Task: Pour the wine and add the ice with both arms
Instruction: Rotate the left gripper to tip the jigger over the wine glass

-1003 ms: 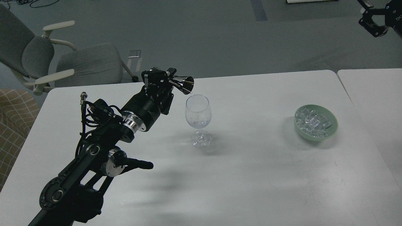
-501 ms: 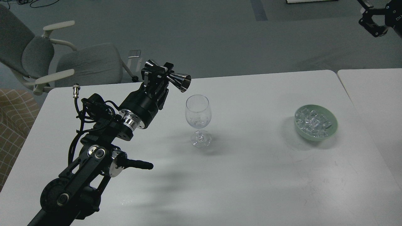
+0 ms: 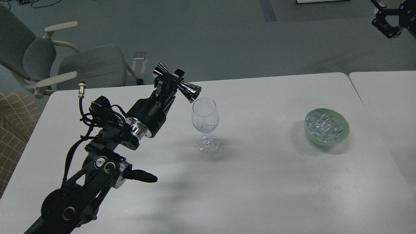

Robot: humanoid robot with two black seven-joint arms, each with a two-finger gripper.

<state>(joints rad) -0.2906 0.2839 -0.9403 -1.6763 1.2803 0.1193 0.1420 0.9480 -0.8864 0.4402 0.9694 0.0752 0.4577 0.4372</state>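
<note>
My left gripper (image 3: pixel 171 82) is shut on a shiny steel double-ended jigger (image 3: pixel 177 83), held tilted with its open end just above the rim of a clear wine glass (image 3: pixel 204 123). The glass stands upright mid-table with a little clear wine (image 3: pixel 204 126) in its bowl. A pale green bowl (image 3: pixel 343 134) at the right holds heaped clear ice (image 3: pixel 323 126) cubes. My right gripper (image 3: pixel 386 27) is raised far up at the top right corner, away from the table; its fingers cannot be told apart.
A white table (image 3: pixel 260 182) carries everything; a second table (image 3: pixel 386 97) adjoins on the right. A grey office chair (image 3: pixel 65 65) stands behind the table's far left corner. A checked cloth seat (image 3: pixel 13 130) is at the left edge.
The stream from the jigger into the glass has stopped. My left gripper turned the wrist, tipping the jigger near the glass rim. The right arm barely moved.
</note>
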